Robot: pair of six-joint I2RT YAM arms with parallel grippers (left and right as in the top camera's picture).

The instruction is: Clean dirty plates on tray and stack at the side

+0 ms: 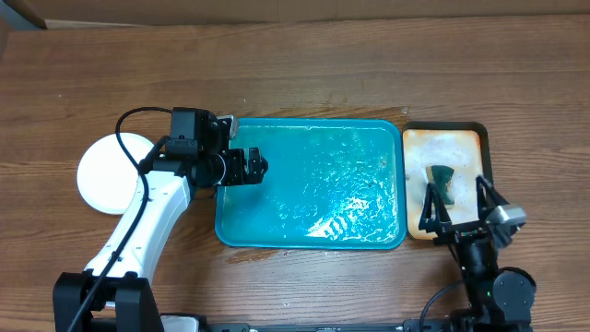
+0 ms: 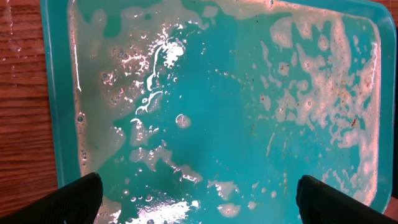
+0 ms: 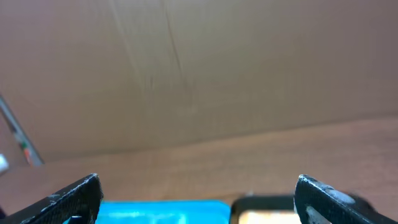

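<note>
Wood table (image 1: 304,74). Teal tray (image 1: 304,184) in the centre: wet, foamy, nothing on it. Plates (image 1: 103,175) are off the tray at its 9 o'clock, on the table, white top showing, partly under the left arm (image 1: 147,221); can't read how many are in the pile. Black-rimmed small tray (image 1: 452,148) at 3 o'clock, dark sponge (image 1: 441,182) in it. Left gripper (image 1: 253,166) over the tray's 9 o'clock edge, fingers spread wide, empty. Right gripper (image 1: 456,207) at the small tray's 6 o'clock, also spread, empty. Plates likely stiff, wet, slick, chip-prone: pinch the rim on the exposed 9 o'clock side and lift level.
</note>
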